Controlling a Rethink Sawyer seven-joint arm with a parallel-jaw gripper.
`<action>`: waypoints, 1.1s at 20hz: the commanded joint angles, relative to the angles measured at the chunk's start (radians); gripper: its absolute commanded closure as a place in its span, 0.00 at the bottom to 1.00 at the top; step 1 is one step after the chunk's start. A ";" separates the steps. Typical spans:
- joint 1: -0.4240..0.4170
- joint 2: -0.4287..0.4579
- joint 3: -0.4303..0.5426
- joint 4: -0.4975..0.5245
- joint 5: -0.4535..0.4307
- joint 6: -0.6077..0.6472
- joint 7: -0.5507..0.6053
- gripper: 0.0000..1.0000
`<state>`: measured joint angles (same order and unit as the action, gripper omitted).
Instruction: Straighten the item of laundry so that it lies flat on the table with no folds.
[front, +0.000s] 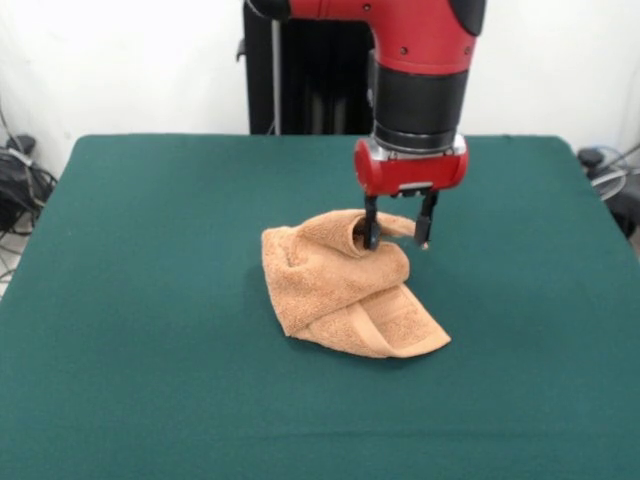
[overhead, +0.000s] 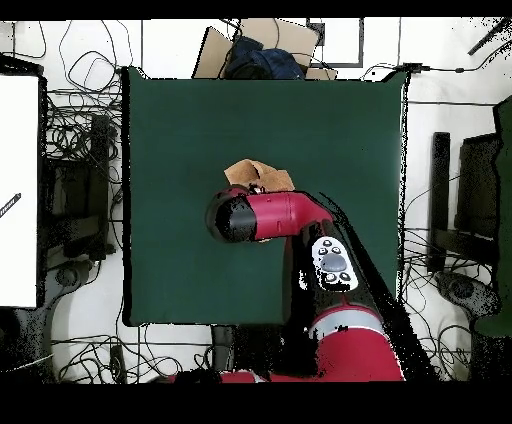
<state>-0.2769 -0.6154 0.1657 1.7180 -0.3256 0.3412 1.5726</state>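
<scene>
The item of laundry (front: 345, 285) is a peach-orange towel, crumpled and folded over itself near the middle of the green table (front: 150, 260). A raised fold stands at its far side and a flat banded flap points toward the near right. My gripper (front: 398, 238) hangs over that raised fold, open. Its finger on the left in the front view dips into a hollow of the cloth, while the other one stands just off the towel's right edge. In the overhead view only a corner of the towel (overhead: 258, 175) shows on the table (overhead: 180, 140); the arm hides the gripper there.
Bundles of cables (overhead: 85, 130) lie around the table on the floor, and some show at the left edge (front: 15, 175) of the front view. A cardboard box (overhead: 255, 45) sits beyond one table edge. A white panel (overhead: 18, 190) stands at the side.
</scene>
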 joint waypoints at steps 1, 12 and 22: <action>0.031 -0.057 -0.030 0.118 0.019 -0.031 0.197 0.00; 0.012 -0.083 -0.001 0.139 0.050 0.039 0.154 0.00; -0.026 0.018 0.043 0.100 0.052 0.005 0.125 0.00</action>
<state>-0.2818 -0.6690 0.1657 1.8013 -0.3018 0.3410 1.5726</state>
